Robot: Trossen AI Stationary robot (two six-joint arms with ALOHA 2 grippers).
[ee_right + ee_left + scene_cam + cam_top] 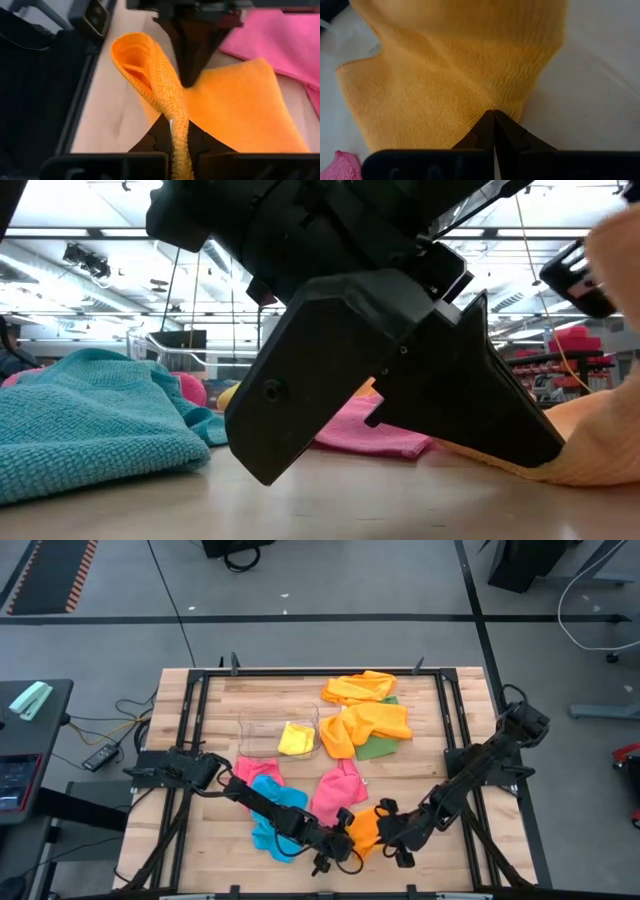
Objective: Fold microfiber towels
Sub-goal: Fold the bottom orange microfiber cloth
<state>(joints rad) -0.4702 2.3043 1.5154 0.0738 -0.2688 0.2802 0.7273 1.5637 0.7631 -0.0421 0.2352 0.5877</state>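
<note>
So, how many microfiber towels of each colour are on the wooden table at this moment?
orange microfiber towels: 3
pink microfiber towels: 2
blue microfiber towel: 1
yellow microfiber towel, inside the clear plastic bin: 1
green microfiber towel, partly under an orange one: 1
Total: 8

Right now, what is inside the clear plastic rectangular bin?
One crumpled yellow microfiber towel lies inside the clear plastic rectangular bin, toward its right end. Anything under that towel is covered.

Orange towel (366, 828), pink towel (337, 792), blue towel (272, 810), dark grippers.
</note>
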